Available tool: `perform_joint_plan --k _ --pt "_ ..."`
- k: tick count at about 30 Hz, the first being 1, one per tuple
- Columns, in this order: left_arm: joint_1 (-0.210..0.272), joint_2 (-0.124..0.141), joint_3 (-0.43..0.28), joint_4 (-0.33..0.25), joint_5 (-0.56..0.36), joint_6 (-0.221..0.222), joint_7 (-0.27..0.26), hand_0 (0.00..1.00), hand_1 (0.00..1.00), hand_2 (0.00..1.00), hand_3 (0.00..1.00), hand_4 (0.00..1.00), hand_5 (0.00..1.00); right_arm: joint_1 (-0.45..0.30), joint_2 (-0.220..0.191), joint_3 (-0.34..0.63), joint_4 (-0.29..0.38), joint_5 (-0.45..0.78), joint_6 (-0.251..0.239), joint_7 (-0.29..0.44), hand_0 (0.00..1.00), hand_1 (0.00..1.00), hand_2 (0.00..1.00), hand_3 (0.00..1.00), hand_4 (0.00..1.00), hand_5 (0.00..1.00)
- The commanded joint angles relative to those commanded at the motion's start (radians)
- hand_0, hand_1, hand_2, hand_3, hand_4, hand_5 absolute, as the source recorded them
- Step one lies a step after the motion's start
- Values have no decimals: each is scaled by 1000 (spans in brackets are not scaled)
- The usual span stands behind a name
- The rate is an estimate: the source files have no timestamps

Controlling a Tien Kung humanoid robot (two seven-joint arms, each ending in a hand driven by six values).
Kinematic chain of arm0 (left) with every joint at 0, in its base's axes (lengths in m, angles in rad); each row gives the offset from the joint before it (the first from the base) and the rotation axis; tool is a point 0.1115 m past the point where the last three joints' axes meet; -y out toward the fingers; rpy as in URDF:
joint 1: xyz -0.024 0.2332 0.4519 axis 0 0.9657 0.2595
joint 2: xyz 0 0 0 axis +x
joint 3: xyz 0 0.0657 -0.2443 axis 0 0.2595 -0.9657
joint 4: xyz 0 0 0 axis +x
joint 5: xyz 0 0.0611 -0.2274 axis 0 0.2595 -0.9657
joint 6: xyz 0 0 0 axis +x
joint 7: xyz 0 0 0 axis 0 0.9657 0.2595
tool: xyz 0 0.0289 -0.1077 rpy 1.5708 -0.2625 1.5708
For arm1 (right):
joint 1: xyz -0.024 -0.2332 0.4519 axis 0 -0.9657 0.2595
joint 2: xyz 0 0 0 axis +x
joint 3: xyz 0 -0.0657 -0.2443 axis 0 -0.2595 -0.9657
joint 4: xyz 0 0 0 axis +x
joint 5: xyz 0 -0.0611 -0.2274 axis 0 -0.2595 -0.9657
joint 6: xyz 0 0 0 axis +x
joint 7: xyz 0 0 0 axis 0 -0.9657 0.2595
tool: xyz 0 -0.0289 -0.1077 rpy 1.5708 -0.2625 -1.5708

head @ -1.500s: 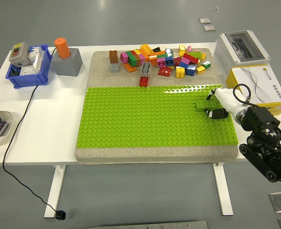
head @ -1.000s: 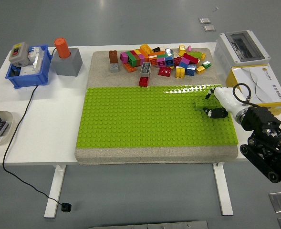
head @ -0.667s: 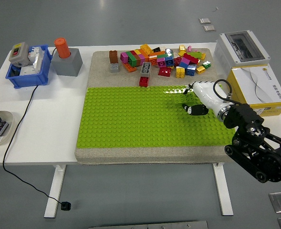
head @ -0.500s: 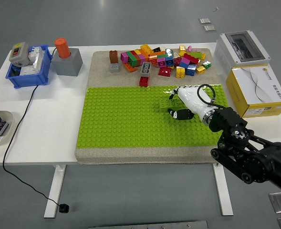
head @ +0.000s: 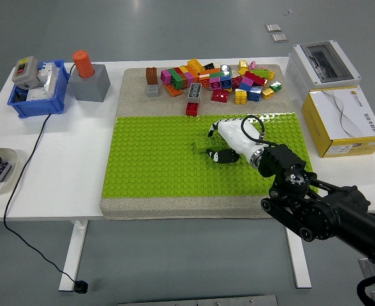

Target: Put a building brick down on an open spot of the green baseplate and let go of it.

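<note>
The green baseplate (head: 162, 162) lies on a grey mat in the middle of the table. My right hand (head: 220, 145), white with black fingertips, is over the plate's middle right. It is shut on a green brick (head: 203, 145), held low over the studs. I cannot tell whether the brick touches the plate. A pile of loose coloured bricks (head: 219, 80) lies on the mat behind the plate. My left hand is out of view.
A blue bin (head: 37, 92) and a grey block with an orange cylinder (head: 87, 80) stand at the back left. A grey box (head: 324, 64) and a yellow-white box (head: 345, 121) stand at the right. A black cable (head: 21, 172) runs over the left side.
My right hand has carried the green brick leftward over the plate, from near its right edge to its middle right. The arm has swung further in over the table.
</note>
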Motion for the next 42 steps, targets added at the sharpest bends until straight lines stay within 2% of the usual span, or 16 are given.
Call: perform_joint_plan --k 20,25,42 --pt "-2 3 7 0 -5 -6 -4 657 611 597 713 694 162 3 22 45 -71 7 3 9 783 794 807 615 616 259" --pt "-1 4 5 0 -13 -23 -20 657 612 598 717 703 157 3 22 63 -93 -6 7 14 785 797 808 614 617 257" --pt "0 3 9 0 -25 -38 -34 657 614 601 723 712 162 6 22 55 -89 -3 6 19 785 795 813 626 625 250"
